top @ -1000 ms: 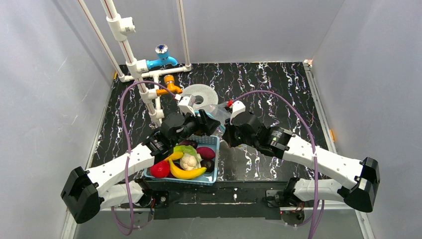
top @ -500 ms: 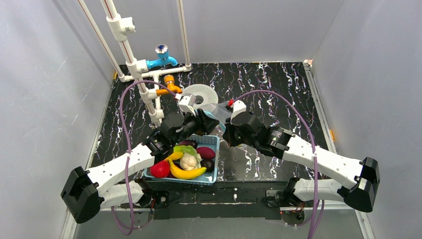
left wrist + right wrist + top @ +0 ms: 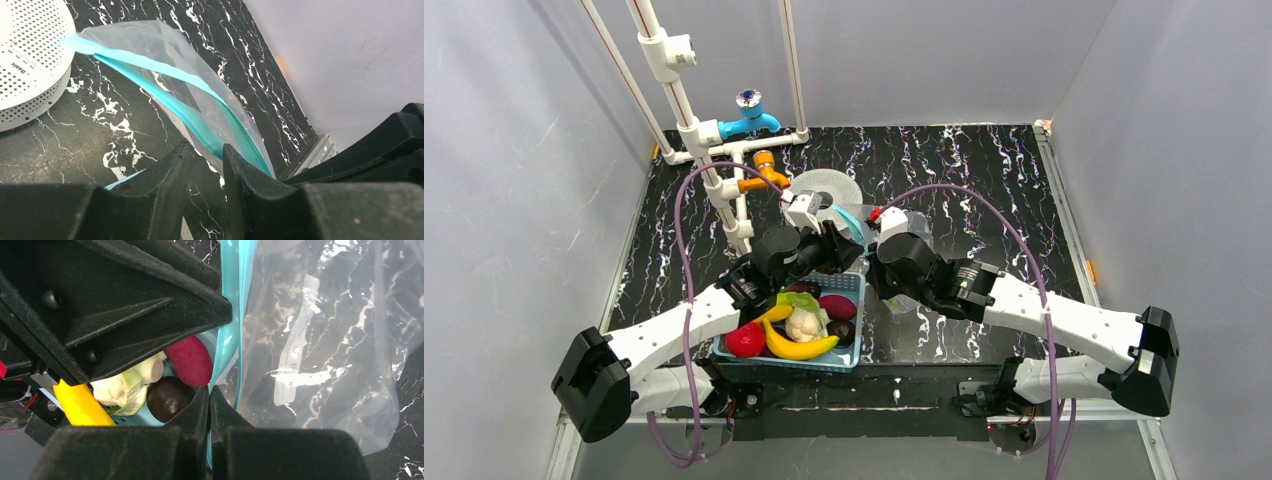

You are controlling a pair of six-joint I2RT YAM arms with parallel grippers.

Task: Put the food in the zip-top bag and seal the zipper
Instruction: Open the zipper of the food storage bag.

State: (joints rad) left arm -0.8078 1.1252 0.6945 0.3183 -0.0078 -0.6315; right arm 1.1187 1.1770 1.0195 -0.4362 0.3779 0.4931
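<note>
The clear zip-top bag hangs between my two grippers, just behind the basket, with its mouth gaping. Its teal zipper shows as two parted strips. My left gripper is open, jaws fairly narrow; the lower zipper lip runs down between its fingertips and the upper lip passes outside the right finger. My right gripper is shut on the bag's teal edge, the pouch spreading to its right. The food lies in the light-blue basket: banana, red apple, cauliflower, maroon piece.
A white perforated disc lies just behind the bag. White pipes with a blue tap and an orange tap stand at the back left. Grey walls close in on three sides of the black marbled table.
My left gripper's jaws have narrowed around the bag's lip. The right gripper has stayed nearly in place with the bag's edge.
</note>
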